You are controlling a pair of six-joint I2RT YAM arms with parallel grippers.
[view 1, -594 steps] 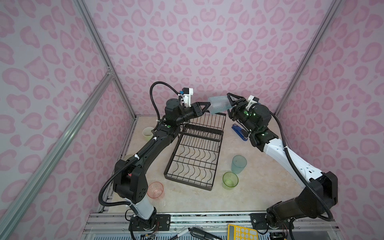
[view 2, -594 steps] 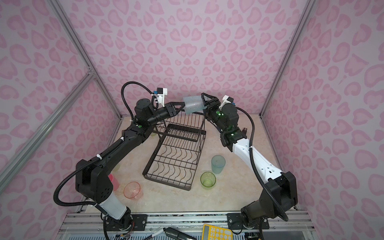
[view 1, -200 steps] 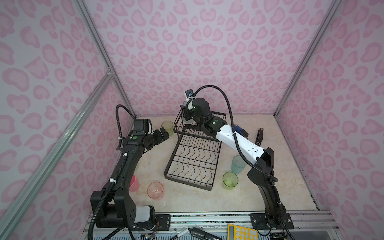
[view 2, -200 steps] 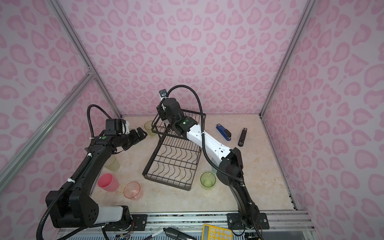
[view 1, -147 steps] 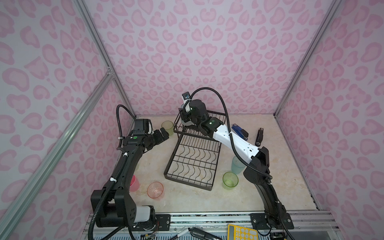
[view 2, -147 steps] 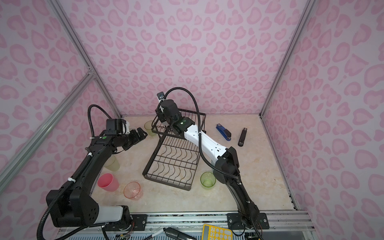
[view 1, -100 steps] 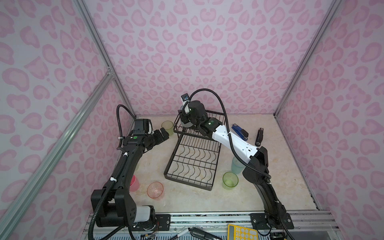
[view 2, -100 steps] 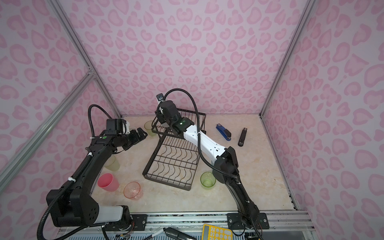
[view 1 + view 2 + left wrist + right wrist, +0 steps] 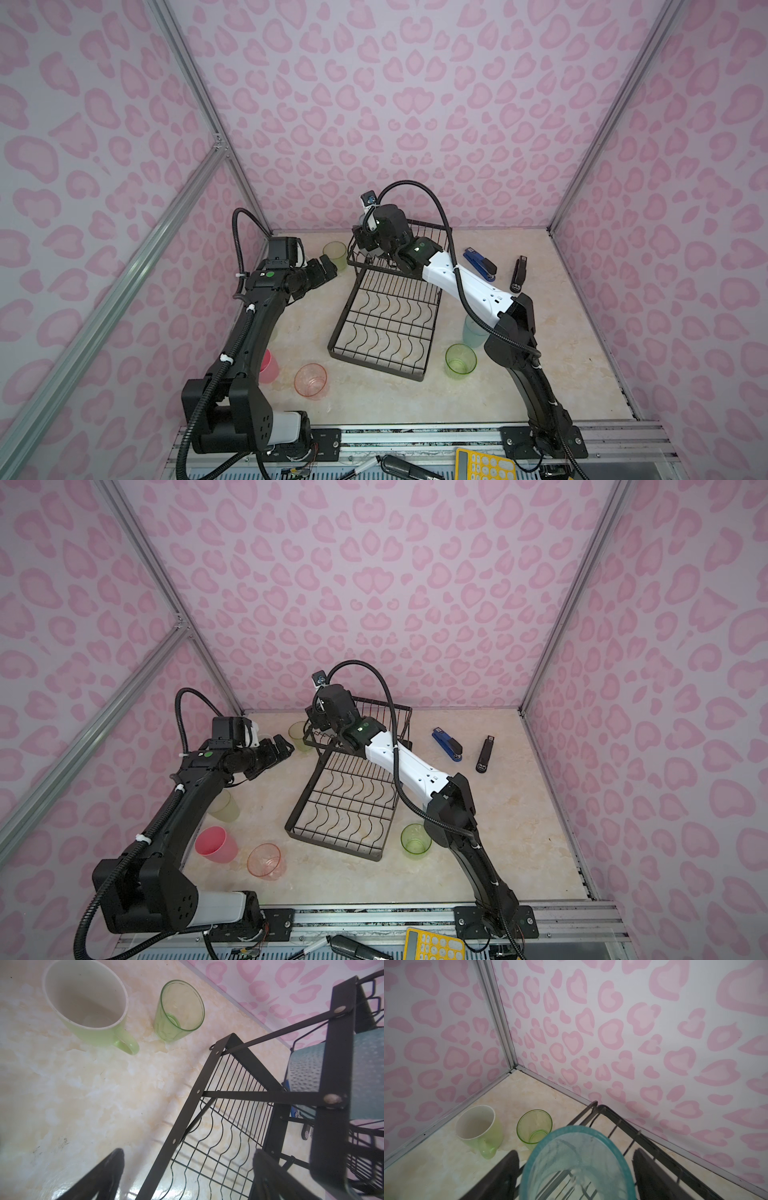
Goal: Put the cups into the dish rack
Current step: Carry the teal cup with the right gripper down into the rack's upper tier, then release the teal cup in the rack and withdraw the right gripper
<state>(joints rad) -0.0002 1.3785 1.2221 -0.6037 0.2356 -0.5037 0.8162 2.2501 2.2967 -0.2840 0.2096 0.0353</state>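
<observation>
The black wire dish rack (image 9: 386, 324) (image 9: 345, 808) lies mid-table with its raised basket (image 9: 612, 1118) at the far end. A translucent blue cup (image 9: 577, 1167) (image 9: 303, 1068) stands in that basket between the fingers of my open right gripper (image 9: 576, 1152) (image 9: 368, 245), with small gaps either side. My left gripper (image 9: 188, 1159) (image 9: 328, 266) hangs open and empty by the rack's left edge. Beyond it stand a green tumbler (image 9: 178, 1012) (image 9: 335, 253) and a pale-green mug (image 9: 87, 1001) (image 9: 477, 1126).
On the table stand a solid pink cup (image 9: 214, 845), a clear pink cup (image 9: 310, 380), a beige cup (image 9: 224, 806), a green cup (image 9: 460, 360) and a blue cup (image 9: 471, 332) by the right arm. A blue stapler (image 9: 480, 264) and a black stapler (image 9: 518, 274) lie back right.
My right gripper carried the blue cup down into the raised basket and its fingers have now spread away from it. The left arm drew back to the left and has since held still.
</observation>
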